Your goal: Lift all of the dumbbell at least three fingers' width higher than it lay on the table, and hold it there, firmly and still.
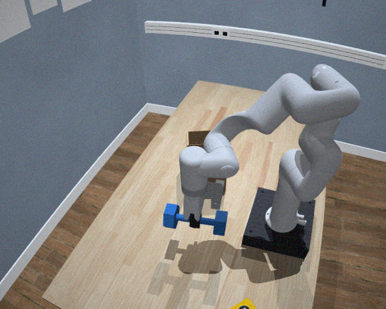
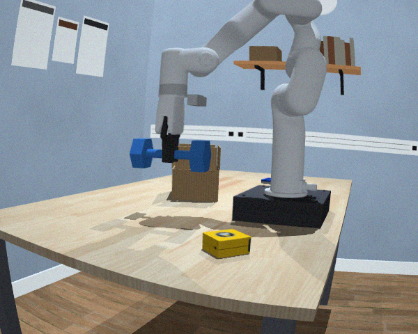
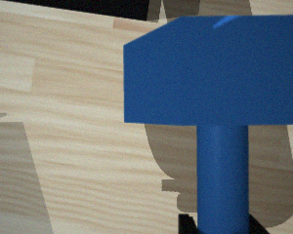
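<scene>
Dumbbell hangs above wooden table, blue-walled room.

Top looks down, exterior sideways, wrist close; all share the table.
</scene>
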`<state>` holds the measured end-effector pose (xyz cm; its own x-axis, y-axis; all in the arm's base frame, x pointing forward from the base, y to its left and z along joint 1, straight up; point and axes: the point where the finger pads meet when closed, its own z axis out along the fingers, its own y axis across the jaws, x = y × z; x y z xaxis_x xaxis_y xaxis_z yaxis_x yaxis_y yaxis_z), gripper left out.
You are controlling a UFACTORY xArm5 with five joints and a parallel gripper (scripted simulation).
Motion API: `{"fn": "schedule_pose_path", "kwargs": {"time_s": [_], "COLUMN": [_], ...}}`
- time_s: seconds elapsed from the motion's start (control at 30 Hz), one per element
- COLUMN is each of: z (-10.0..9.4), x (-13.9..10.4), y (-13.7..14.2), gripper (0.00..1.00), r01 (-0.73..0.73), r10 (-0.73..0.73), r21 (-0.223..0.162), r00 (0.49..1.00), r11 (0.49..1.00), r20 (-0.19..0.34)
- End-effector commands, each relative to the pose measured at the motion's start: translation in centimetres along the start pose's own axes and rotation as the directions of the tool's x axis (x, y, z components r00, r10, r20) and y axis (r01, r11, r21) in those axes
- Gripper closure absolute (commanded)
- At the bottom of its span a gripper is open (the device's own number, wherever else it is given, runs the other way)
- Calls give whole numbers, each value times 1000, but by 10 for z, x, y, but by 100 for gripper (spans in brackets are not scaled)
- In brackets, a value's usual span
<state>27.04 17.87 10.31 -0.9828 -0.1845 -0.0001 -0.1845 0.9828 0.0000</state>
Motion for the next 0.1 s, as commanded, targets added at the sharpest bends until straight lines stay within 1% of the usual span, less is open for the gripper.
{"fn": "schedule_pose_path", "kwargs": {"time_s": [0.0, 0.07], "z": [-1, -1], "x": [-1, -1], "y": [1, 1], "gripper": [100, 100], "r01": [0, 0], "r10": [0, 0], "r21": [-1, -1], "r00": [1000, 1000], "r11": [1000, 1000], "r20": [3, 3]}}
